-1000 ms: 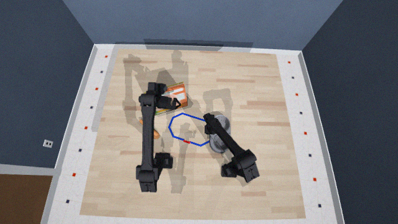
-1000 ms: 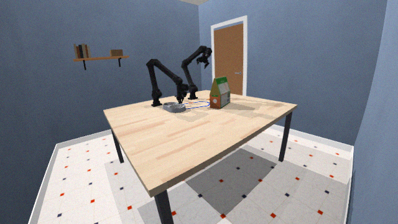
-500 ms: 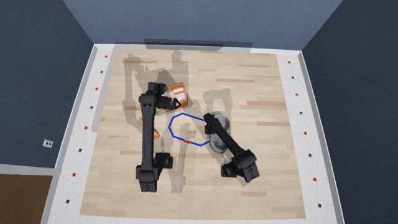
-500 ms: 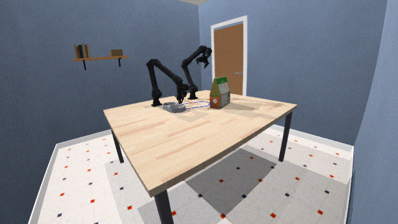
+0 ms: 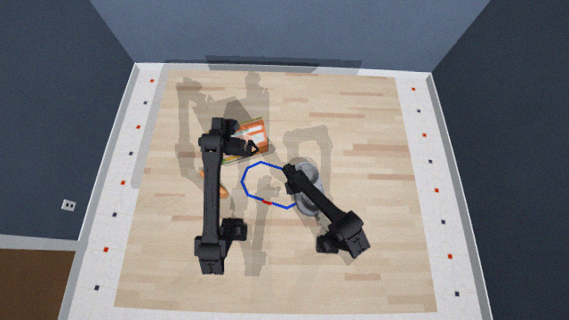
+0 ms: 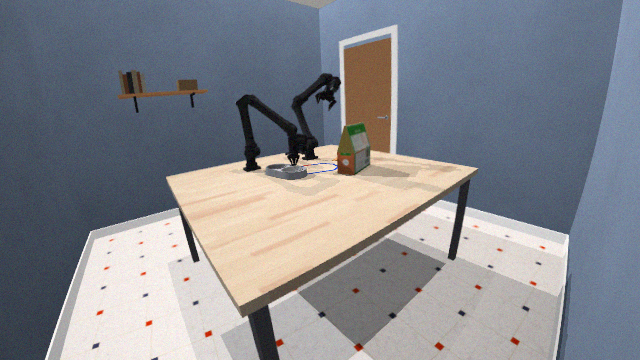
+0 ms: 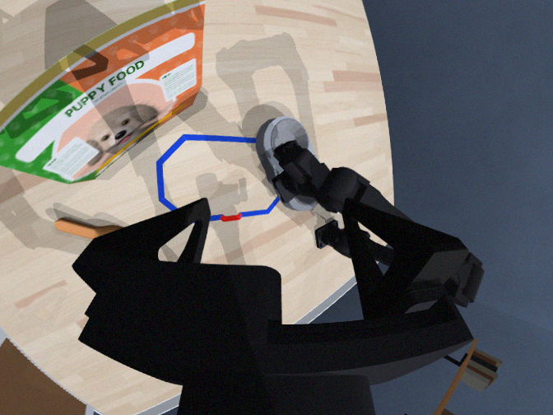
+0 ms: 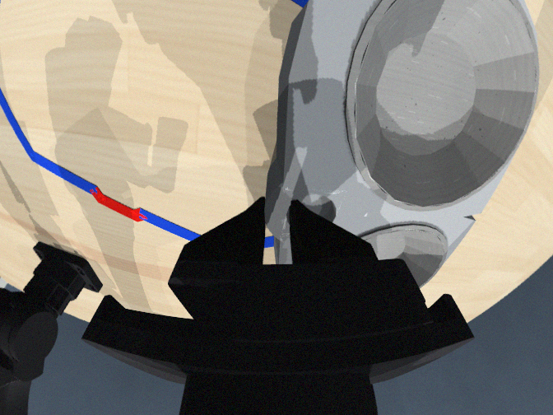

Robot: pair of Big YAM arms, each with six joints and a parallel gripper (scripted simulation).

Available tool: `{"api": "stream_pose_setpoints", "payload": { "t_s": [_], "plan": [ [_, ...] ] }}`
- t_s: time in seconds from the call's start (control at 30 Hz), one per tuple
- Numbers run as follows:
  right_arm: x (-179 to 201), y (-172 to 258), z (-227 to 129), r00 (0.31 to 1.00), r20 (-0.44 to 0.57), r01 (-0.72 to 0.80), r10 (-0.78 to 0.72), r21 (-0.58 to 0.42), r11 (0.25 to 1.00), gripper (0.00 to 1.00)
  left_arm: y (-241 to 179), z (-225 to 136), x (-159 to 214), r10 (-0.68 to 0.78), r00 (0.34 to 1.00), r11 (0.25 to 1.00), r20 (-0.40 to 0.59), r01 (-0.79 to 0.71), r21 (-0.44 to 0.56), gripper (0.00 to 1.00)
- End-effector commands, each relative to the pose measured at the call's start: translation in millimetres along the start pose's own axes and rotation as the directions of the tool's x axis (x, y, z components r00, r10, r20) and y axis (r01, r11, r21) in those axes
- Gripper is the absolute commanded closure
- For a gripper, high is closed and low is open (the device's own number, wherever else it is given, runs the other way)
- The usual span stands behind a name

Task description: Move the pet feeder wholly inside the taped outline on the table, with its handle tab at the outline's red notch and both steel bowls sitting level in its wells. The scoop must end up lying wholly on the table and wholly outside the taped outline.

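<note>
Pet feeder point(image 5: 320, 184) point(image 6: 287, 174) point(image 7: 264, 147) point(image 8: 321, 133), grey, one: lying mostly outside the blue outline point(image 5: 242, 181) point(image 6: 322, 172) point(image 7: 160, 179) point(image 8: 62, 170), overlapping its near edge; apparently awaiting a shift inward.

Bowls, steel, two: the larger point(image 5: 308, 172) point(image 7: 290, 129) point(image 8: 424, 89) and the smaller point(image 5: 307, 205) point(image 7: 304, 204) point(image 8: 415, 249) appearing seated in their wells, so a level, gentle slide is probably serving best.

Right gripper point(image 5: 291, 187) point(image 6: 294, 161) point(image 7: 280, 185) point(image 8: 277, 201), one: pinching the feeder's outline-side edge, likely because that hold is leaving the bowls untouched and suiting a drag.

Red notch point(image 5: 267, 203) point(image 6: 307, 165) point(image 7: 230, 217) point(image 8: 117, 205), one: marking the tab's goal; whether the tab is facing it, the views are not telling.

Left gripper point(image 5: 254, 148) point(image 6: 329, 104) point(image 7: 276, 202), one: hovering with fingers spread, holding nothing, presumably keeping out of the way.

Scoop point(image 5: 223, 192) point(image 7: 80, 227), orange, one: resting outside the outline, seemingly needing no handling.

Food bag point(image 5: 255, 133) point(image 6: 355, 150) point(image 7: 124, 102), one: standing beyond the outline.

Slid closer to the taped outline point(image 5: 242, 181) point(image 6: 322, 172) point(image 7: 159, 179) point(image 8: 62, 171), in the case of the pet feeder point(image 5: 300, 194) point(image 6: 286, 174) point(image 7: 265, 151) point(image 8: 327, 147), now covering more of its near end. Shifted the same way, with the right gripper point(image 5: 290, 184) point(image 6: 293, 161) point(image 7: 275, 179) point(image 8: 277, 204).
</note>
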State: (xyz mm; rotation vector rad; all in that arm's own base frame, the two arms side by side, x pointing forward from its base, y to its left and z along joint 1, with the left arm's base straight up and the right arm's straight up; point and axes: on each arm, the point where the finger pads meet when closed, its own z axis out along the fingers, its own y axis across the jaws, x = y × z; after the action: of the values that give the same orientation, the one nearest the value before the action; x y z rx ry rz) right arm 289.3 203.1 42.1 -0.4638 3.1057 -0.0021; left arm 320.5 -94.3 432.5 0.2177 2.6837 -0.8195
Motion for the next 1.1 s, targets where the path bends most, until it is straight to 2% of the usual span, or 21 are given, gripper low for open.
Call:
{"api": "stream_pose_setpoints", "payload": {
  "t_s": [0.0,0.27,0.37,0.83,0.9,1.07],
  "plan": [
    [-17.8,28.1,-8.3,0.988,0.023,0.154,-0.154,-0.013,0.988,0.89,-13.0,-17.8,-14.4,0.028,0.999,1.0,0.044,-0.028,-0.001,0.0],
    [-13.7,64.2,-8.4,0.932,0.023,0.362,-0.361,-0.012,0.932,0.89,-13.0,-17.8,-14.4,0.028,0.999,1.0,0.044,-0.028,-0.001,0.0],
    [-13.5,68.5,-8.4,0.922,0.024,0.387,-0.387,-0.012,0.922,0.89,-13.0,-17.8,-14.4,0.028,0.999,1.0,0.044,-0.028,-0.001,0.0],
    [-9.6,121.5,-8.7,0.717,0.025,0.697,-0.697,-0.008,0.717,0.89,-13.0,-17.8,-14.4,0.028,0.999,1.0,0.044,-0.028,-0.001,0.0],
    [-9.6,121.5,-8.7,0.717,0.025,0.697,-0.697,-0.008,0.717,0.89,-13.0,-17.8,-14.4,0.028,0.999,1.0,0.044,-0.028,-0.001,0.0],
    [-10.0,135.5,-8.7,0.646,0.027,0.763,-0.763,-0.007,0.646,0.89,-13.0,-17.8,-14.4,0.028,0.999,1.0,0.044,-0.028,-0.001,0.0]
  ]
}}
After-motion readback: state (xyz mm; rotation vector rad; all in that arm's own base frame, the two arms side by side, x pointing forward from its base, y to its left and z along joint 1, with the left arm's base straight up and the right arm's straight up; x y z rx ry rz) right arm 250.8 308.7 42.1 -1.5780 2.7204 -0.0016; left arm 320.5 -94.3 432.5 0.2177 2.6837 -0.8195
